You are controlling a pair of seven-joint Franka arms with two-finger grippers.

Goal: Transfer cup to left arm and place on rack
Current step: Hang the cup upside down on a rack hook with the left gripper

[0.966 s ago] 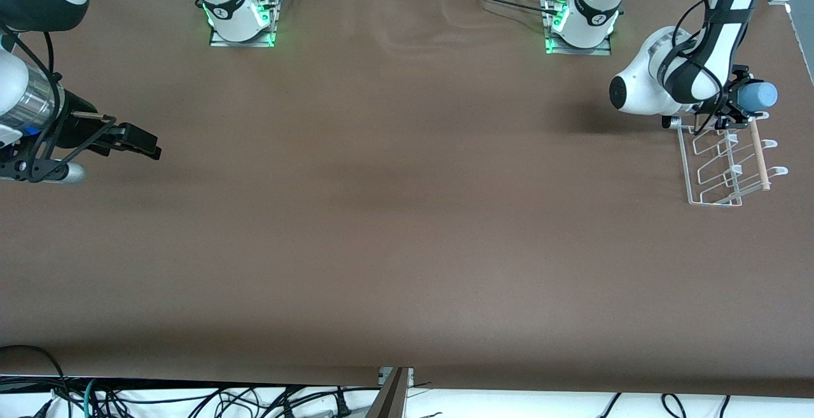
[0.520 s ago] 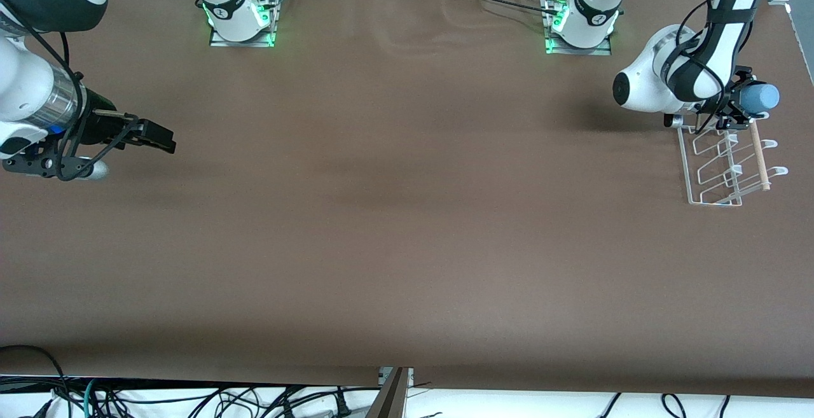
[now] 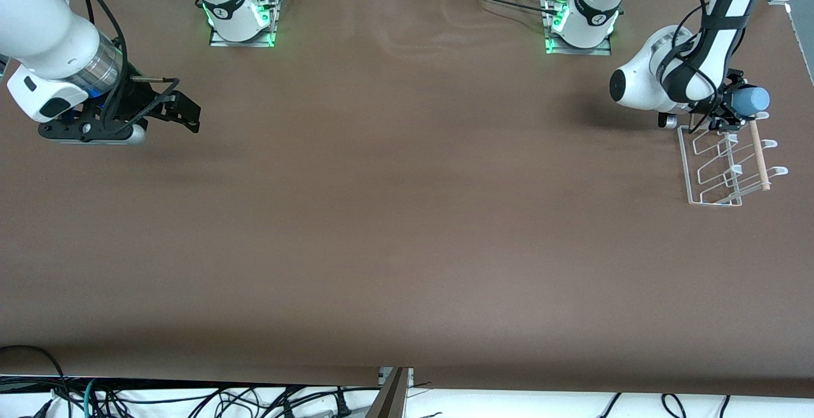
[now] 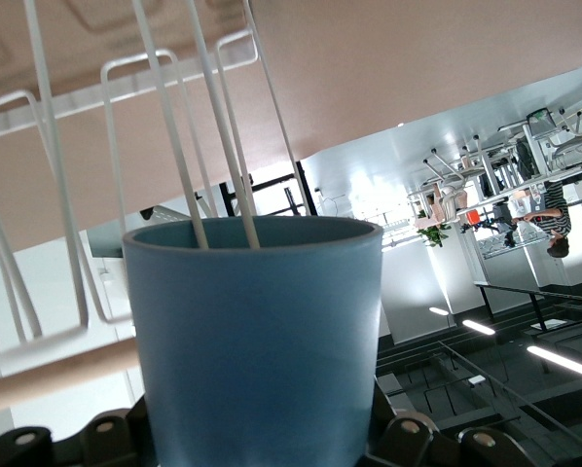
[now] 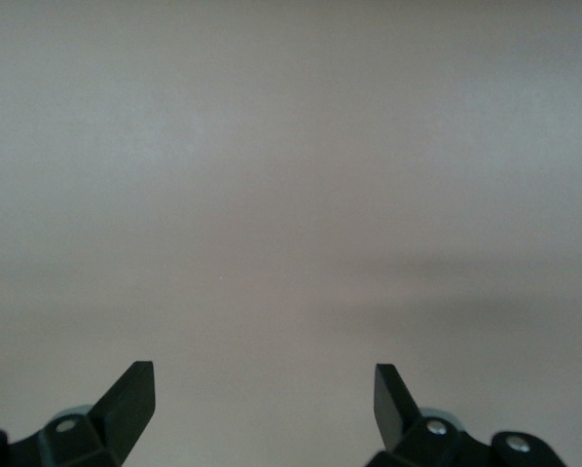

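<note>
Left gripper (image 3: 731,107) clamped the cup (image 3: 750,100), now lower at the rack (image 3: 725,163) | right gripper (image 3: 184,112), jaws apart, empty, had withdrawn | placement imminent.

Both arms have glossy white shells with black joint bands. Their round bases sit on metal plates and glow green at the foot. Black cables run along the links. The right arm has a silver metal ring at its wrist and dark lettering on the shell. The right gripper (image 3: 184,114) and the left gripper (image 3: 731,109) are black, with small silver screws.
</note>
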